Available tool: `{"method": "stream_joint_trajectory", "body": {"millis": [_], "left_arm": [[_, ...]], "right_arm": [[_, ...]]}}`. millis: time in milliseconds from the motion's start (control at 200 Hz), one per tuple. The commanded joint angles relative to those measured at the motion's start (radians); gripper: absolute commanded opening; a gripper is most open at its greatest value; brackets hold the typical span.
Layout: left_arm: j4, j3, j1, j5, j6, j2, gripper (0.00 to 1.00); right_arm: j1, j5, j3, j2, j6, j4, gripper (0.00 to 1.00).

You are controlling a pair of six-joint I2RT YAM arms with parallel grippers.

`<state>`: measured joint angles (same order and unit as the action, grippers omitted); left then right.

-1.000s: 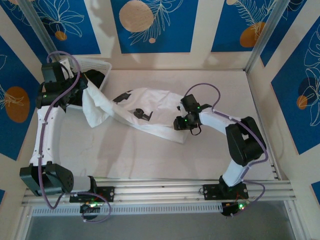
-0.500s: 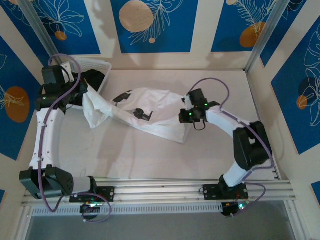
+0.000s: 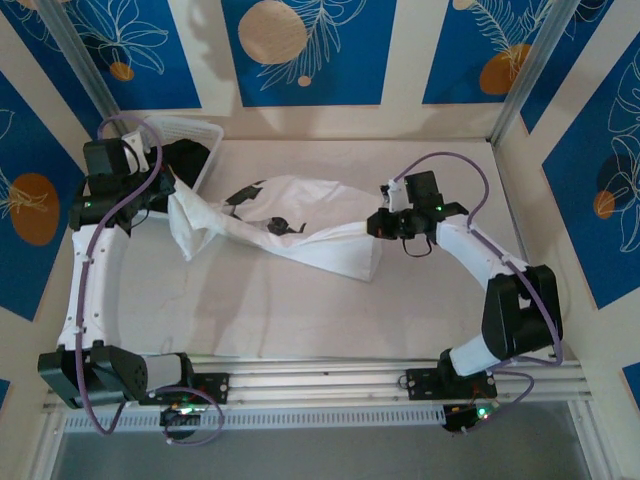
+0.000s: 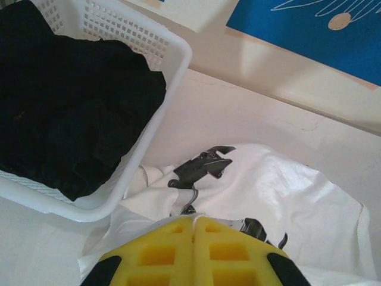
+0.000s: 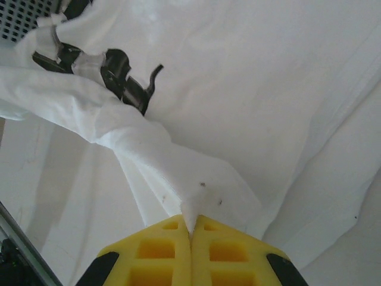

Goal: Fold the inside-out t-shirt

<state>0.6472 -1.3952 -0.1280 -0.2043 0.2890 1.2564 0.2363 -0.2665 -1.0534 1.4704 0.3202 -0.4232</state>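
Left claw [image 4: 193, 221]: closed, its yellow pads pressed together on a small peak of white fabric. From overhead it sits at the left of the table, just beside the basket's near corner.
Right claw [image 5: 190, 223]: closed, gripping a narrow ridge of white cloth that rises to a point between the pads. From overhead it sits right of centre, at the cloth's right end.
Inside-out t-shirt [image 3: 300, 235]: white and thin, strung between the two claws across the middle of the table. The left end is drawn up into a hanging bunch. The middle is twisted into a rope-like fold. The right end spreads flat on the surface below the right claw.
Dark marks [image 3: 283, 226]: black printed patches near the shirt's middle and upper left; their design cannot be read.
Basket [image 4: 178, 53]: white perforated plastic, at the far left corner, with the shirt's left edge touching its near wall.
Black garment [image 4: 71, 119]: crumpled inside the basket, apart from the shirt.
Table [image 3: 300, 310]: pale surface, bare in front of the shirt.
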Motion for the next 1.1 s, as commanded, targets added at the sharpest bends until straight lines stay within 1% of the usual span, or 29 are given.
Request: {"method": "stream_joint_trajectory", "body": {"millis": [0,130,275,435,560,645,760,855,930,985,1095], "left_arm": [[-0.012,-0.045,-0.012,-0.026,0.022,-0.047,0.0],[0.001,-0.123,-0.047,-0.043,0.05,-0.086,0.0],[0.018,-0.213,-0.084,-0.054,0.073,-0.176,0.0],[0.039,-0.312,-0.087,-0.046,0.078,-0.302,0.0],[0.089,-0.431,-0.086,-0.009,0.054,-0.349,0.0],[0.115,-0.527,-0.086,-0.002,0.041,-0.327,0.0],[0.119,-0.642,-0.086,0.007,0.046,-0.256,0.0],[0.065,-0.656,-0.087,-0.021,0.082,-0.175,0.0],[0.032,-0.648,-0.08,-0.059,0.111,-0.083,0.0],[0.009,-0.632,-0.047,-0.044,0.107,-0.016,0.0],[-0.025,-0.642,0.044,0.038,0.047,0.113,0.0]], "right_arm": [[-0.032,-0.007,-0.082,-0.101,-0.015,-0.043,0.01],[-0.084,0.039,-0.15,-0.223,-0.022,-0.099,0.0],[-0.143,0.102,-0.231,-0.408,-0.022,-0.173,0.0],[-0.168,0.235,-0.348,-0.615,-0.043,-0.269,0.0],[-0.17,0.341,-0.474,-0.71,-0.076,-0.342,0.0],[-0.17,0.387,-0.559,-0.725,-0.096,-0.377,0.0],[-0.17,0.435,-0.653,-0.72,-0.114,-0.395,0.0],[-0.169,0.452,-0.653,-0.711,-0.123,-0.347,0.0],[-0.169,0.452,-0.624,-0.668,-0.128,-0.302,0.0],[-0.17,0.444,-0.598,-0.616,-0.134,-0.265,0.0],[-0.17,0.44,-0.557,-0.499,-0.154,-0.18,0.0]]}}
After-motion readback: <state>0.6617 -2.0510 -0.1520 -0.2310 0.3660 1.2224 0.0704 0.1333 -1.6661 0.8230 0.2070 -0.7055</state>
